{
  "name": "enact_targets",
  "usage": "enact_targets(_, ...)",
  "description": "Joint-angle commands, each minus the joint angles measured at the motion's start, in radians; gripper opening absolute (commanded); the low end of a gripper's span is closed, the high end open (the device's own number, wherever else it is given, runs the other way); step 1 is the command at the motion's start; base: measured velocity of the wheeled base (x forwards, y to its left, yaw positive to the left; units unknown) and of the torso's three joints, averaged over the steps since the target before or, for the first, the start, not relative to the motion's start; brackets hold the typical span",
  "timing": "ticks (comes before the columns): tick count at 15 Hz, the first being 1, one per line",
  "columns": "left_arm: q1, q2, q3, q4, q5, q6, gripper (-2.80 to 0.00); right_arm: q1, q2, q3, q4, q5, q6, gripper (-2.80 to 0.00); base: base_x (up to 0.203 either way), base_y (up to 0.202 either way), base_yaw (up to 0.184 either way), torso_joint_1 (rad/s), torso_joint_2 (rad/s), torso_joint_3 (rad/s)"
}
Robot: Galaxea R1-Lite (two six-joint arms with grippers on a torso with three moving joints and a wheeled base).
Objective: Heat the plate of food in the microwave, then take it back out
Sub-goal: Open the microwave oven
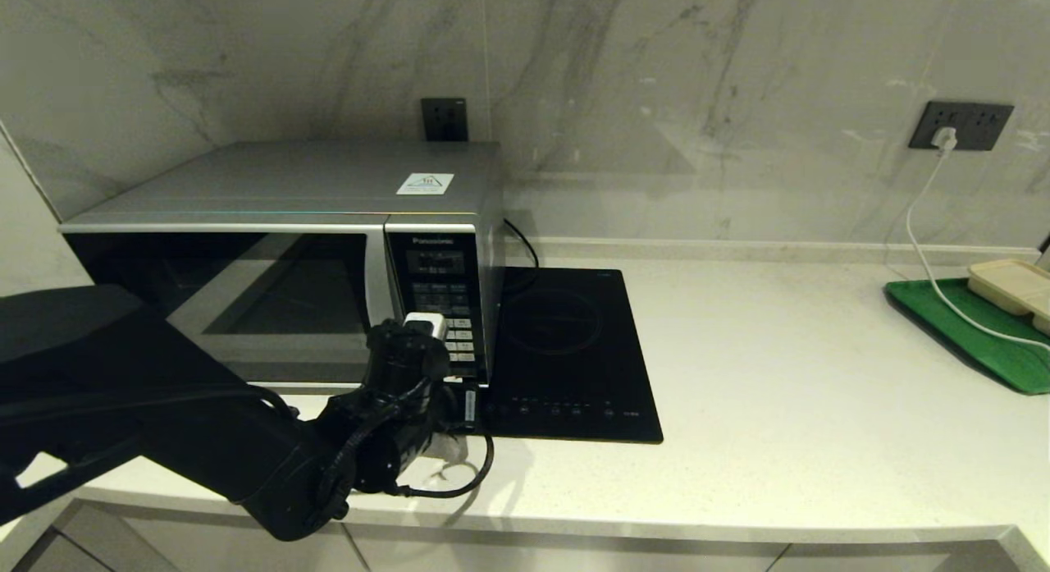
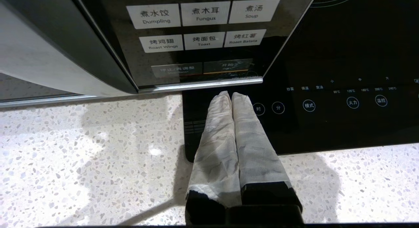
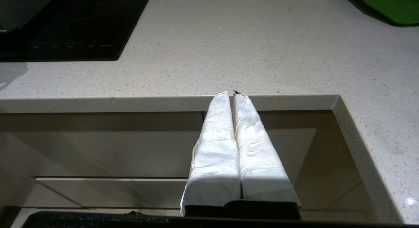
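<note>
The silver-grey microwave (image 1: 279, 227) stands at the back left of the counter with its dark glass door closed. Nothing shows through the glass, and the plate of food is out of view. My left gripper (image 1: 469, 404) is shut and empty, its white-wrapped fingertips (image 2: 226, 97) just under the lower edge of the keypad panel (image 2: 203, 41), below the bottom row of buttons (image 2: 228, 66). It hangs over the near left corner of the cooktop. My right gripper (image 3: 231, 94) is shut and empty, held low in front of the counter's front edge, outside the head view.
A flat black induction cooktop (image 1: 574, 350) lies right beside the microwave. At the far right a green tray (image 1: 968, 334) carries a beige container (image 1: 1013, 285), and a white cable (image 1: 927, 252) runs to it from a wall socket. Cabinet fronts (image 3: 98, 146) sit below the counter.
</note>
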Motion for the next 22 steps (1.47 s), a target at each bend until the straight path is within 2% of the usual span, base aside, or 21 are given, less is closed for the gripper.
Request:
enact_targets(1, 0.002, 0.002, -0.001, -0.005, 0.004, -0.002, -2.8, 0.0, -0.001, 0.0, 0.001, -0.001, 0.001, -2.8, 0.0, 0.0, 0.0, 0.0, 0.0, 0.0)
enact_targets(22, 0.022, 0.046, -0.051, -0.02, 0.008, 0.0, -2.8, 0.0, -0.001, 0.0, 0.001, -0.001, 0.001, -2.8, 0.0, 0.0, 0.0, 0.0, 0.0, 0.0)
